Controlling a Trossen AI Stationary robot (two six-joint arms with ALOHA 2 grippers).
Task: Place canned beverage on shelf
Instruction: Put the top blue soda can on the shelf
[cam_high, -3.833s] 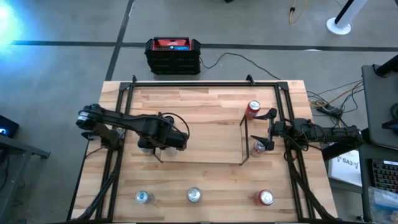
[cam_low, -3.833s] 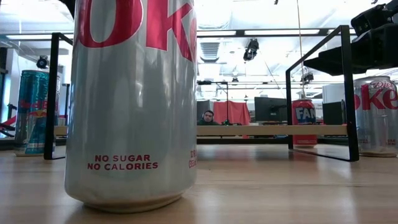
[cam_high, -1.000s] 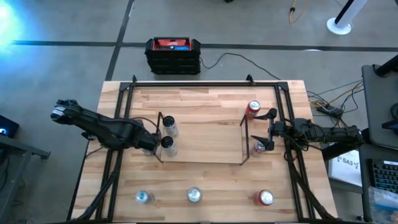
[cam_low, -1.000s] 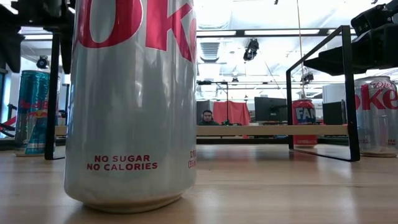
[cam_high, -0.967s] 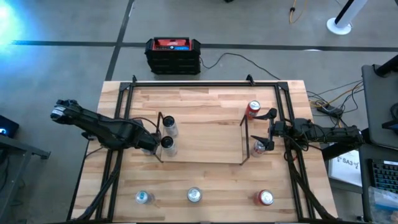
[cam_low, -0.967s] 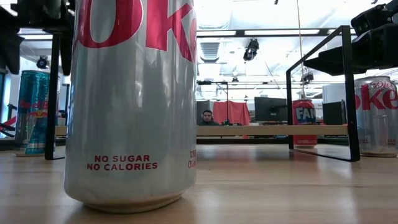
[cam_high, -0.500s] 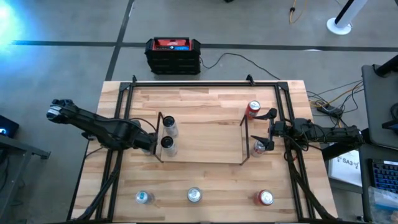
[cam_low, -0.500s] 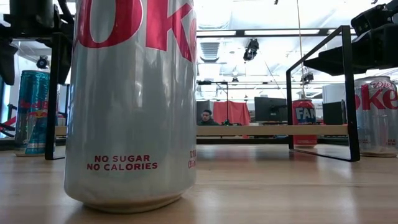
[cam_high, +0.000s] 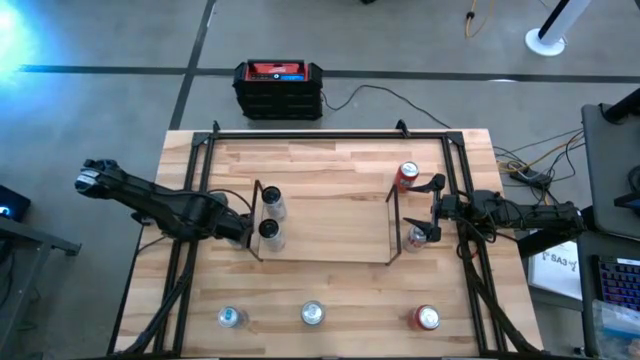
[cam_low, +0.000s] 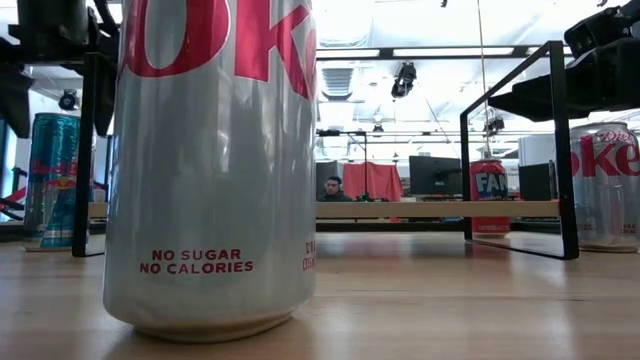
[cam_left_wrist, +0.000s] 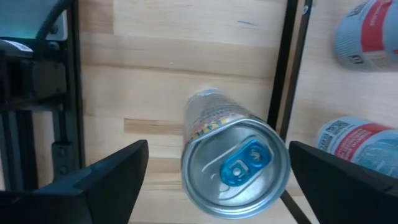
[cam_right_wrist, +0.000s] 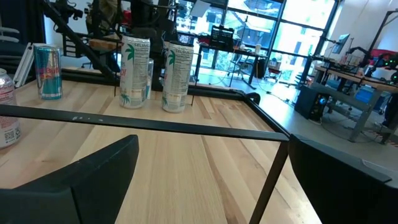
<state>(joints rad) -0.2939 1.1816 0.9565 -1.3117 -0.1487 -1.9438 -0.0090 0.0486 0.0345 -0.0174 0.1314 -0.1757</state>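
The shelf (cam_high: 330, 228), a light wood deck between thin black end frames, stands mid-table. Two white cans (cam_high: 270, 218) stand upright on its left end. A slim silver can with a blue tab (cam_left_wrist: 235, 167) stands on the table just left of the shelf's left frame; in the low view it shows as a blue and silver can (cam_low: 55, 180). My left gripper (cam_high: 238, 232) hovers above it, open, its fingers to either side and not touching. My right gripper (cam_high: 432, 209) is open and empty at the shelf's right end, between a red can (cam_high: 407, 175) and a silver can (cam_high: 415, 237).
Three cans stand along the table's near edge: a bluish one (cam_high: 232, 317), a silver Diet Coke (cam_high: 313, 314) that fills the low view (cam_low: 210, 170), and a red one (cam_high: 427, 318). A black tubular frame (cam_high: 330, 132) rims the table. A person (cam_low: 334, 188) sits far behind.
My left arm has drawn back a little toward the table's left edge, and in the low view its gripper has come down slightly beside the shelf's left frame. The cans and my right arm have kept still.
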